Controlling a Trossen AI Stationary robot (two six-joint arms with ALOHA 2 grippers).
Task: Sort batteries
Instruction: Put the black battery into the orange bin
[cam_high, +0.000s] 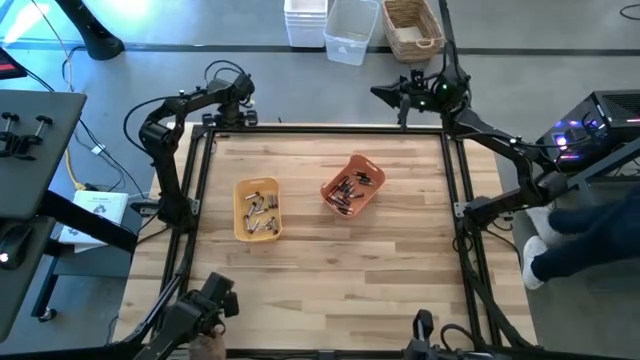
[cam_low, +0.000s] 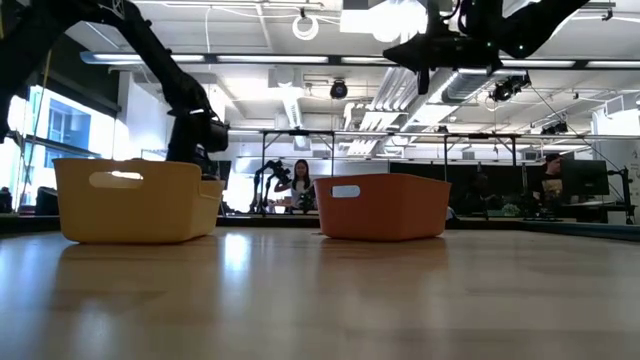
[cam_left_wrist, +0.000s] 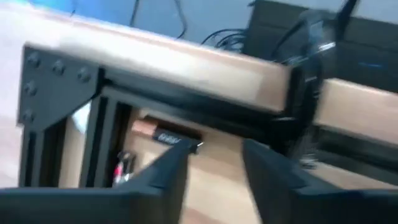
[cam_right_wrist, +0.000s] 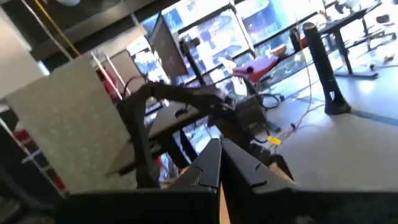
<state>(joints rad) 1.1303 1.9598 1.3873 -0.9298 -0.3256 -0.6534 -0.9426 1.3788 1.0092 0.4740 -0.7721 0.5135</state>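
Pale wooden tabletop (cam_high: 330, 260) is carrying a yellow oblong plastic tray (cam_high: 257, 209) and an orange one (cam_high: 352, 186), both holding small cylindrical batteries (cam_high: 350, 188). Left gripper (cam_left_wrist: 214, 155) is hovering at the far-left frame corner, fingers spread, one copper-topped battery (cam_left_wrist: 163, 132) lying just ahead. Right gripper (cam_right_wrist: 219, 149) is waiting beyond the far edge, fingers pressed together.

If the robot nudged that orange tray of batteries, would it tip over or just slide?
The orange tray looks low and wide, flat on the wooden table, so it would probably slide, not tip. The batteries lie loose inside, so they would likely roll and rattle.
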